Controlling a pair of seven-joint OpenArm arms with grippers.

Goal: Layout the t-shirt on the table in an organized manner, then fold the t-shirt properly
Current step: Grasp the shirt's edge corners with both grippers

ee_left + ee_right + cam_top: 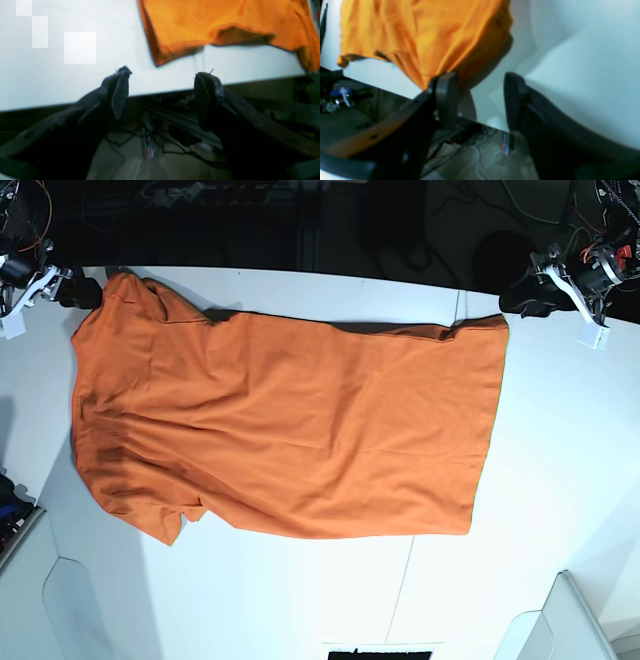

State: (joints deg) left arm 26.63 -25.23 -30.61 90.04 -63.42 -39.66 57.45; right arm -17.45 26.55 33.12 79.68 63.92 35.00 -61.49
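Note:
The orange t-shirt (pixel 290 420) lies spread flat across the white table (pixel 560 480), with its long side running left to right. My left gripper (pixel 524 297) hovers at the table's far edge beside the shirt's far right corner. In the left wrist view this gripper (pixel 163 75) is open and empty, a short way from the shirt's hem (pixel 225 22). My right gripper (pixel 80 292) sits at the shirt's far left corner. It is open (pixel 480 82), and the shirt's edge (pixel 420 32) ends right behind one finger (pixel 446 95); nothing lies between the jaws.
A thin dark seam (pixel 410 560) crosses the table. White rounded parts (pixel 560 620) stand at the near corners. Beyond the far table edge are dark framing and loose cables (pixel 155 140).

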